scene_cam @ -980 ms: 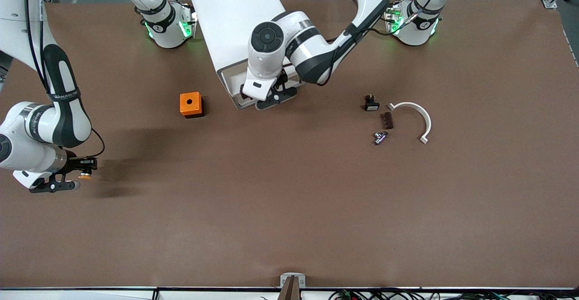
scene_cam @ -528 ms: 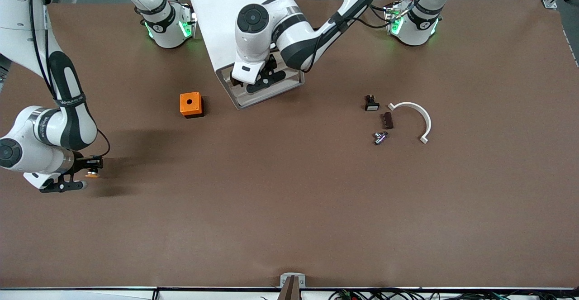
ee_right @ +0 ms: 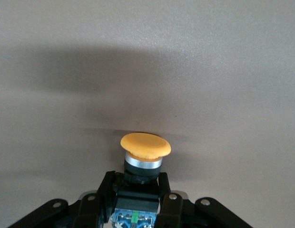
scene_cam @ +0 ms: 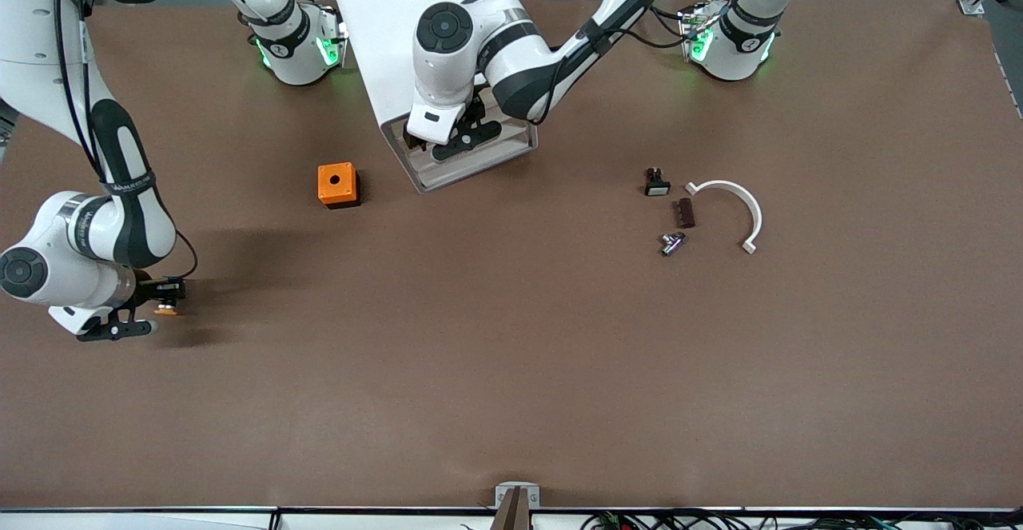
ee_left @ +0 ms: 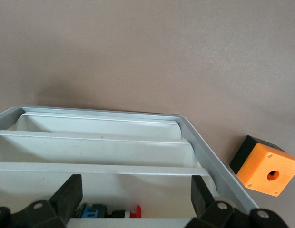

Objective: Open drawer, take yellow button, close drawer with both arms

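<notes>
The white cabinet (scene_cam: 408,26) stands between the arms' bases, its front facing the front camera. My left gripper (scene_cam: 454,140) is open at that front, over the uppermost drawer (scene_cam: 508,138). In the left wrist view the gripper (ee_left: 135,199) has its jaws apart over the drawer (ee_left: 128,187), which shows small blue, black and red parts inside. My right gripper (scene_cam: 162,300) is low over the table at the right arm's end, shut on the button (scene_cam: 167,310). In the right wrist view the gripper (ee_right: 135,185) grips the button's black body below its orange-yellow cap (ee_right: 145,145).
An orange cube with a hole (scene_cam: 336,184) sits beside the cabinet's front, also in the left wrist view (ee_left: 266,166). Toward the left arm's end lie a black-and-white part (scene_cam: 656,184), a brown block (scene_cam: 685,213), a metal piece (scene_cam: 672,242) and a white curved piece (scene_cam: 731,198).
My left arm has swung its gripper in from in front of the cabinet onto the cabinet's front. My right gripper has come down closer to the table with the button.
</notes>
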Robot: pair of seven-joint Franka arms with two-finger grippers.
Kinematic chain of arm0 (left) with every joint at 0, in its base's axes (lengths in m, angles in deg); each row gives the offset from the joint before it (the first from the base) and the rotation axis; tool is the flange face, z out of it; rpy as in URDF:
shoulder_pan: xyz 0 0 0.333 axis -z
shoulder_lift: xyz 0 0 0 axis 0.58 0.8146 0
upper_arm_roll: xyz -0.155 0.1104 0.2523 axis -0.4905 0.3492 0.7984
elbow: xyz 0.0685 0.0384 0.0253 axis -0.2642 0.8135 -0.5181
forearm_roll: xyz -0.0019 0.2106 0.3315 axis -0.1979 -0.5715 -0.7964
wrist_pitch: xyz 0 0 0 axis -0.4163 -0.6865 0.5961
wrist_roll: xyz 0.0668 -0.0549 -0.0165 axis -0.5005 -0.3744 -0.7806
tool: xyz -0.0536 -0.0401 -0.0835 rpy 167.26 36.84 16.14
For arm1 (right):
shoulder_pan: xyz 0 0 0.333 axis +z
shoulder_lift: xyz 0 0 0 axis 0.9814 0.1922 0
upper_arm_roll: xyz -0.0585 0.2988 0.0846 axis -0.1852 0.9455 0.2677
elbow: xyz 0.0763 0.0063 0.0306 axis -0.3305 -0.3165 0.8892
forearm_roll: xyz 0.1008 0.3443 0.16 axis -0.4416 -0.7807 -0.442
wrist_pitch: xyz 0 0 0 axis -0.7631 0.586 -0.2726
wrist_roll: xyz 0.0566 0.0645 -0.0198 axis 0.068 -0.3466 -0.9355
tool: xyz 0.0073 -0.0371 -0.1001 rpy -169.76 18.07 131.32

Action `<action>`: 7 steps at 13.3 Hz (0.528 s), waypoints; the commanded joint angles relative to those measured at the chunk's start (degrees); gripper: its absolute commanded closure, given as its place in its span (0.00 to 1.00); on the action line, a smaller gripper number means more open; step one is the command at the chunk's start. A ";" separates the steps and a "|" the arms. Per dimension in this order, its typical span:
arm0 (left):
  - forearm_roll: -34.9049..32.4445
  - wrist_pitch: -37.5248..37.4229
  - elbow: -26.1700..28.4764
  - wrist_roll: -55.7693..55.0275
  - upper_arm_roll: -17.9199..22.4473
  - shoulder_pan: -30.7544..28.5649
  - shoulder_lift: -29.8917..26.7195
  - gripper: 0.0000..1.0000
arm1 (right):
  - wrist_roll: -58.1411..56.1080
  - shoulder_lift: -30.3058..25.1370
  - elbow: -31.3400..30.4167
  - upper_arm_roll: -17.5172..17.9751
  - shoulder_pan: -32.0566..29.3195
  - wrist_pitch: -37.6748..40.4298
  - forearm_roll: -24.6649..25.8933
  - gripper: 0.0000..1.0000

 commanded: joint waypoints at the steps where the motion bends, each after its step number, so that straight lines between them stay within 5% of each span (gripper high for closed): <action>1: 0.64 1.08 1.26 0.30 -0.09 -0.60 -1.58 0.00 | -0.48 0.07 -0.05 1.24 -1.76 -0.56 0.99 0.67; 4: 0.55 0.64 1.26 6.79 0.00 -5.69 -1.76 0.00 | -0.48 0.33 -0.05 1.24 -1.68 -0.47 0.81 0.58; 5: 0.38 0.64 1.17 7.85 0.00 -7.45 -1.84 0.00 | -0.48 0.33 0.04 1.24 -1.68 -0.47 0.81 0.41; 6: -0.14 0.64 1.09 8.74 0.09 -9.12 -2.19 0.00 | -0.48 0.25 0.13 1.24 -1.59 -0.30 0.81 0.03; 7: -0.24 0.55 1.08 10.57 0.35 -10.53 -2.98 0.00 | -0.48 0.07 0.13 1.24 -1.50 -0.21 0.81 0.00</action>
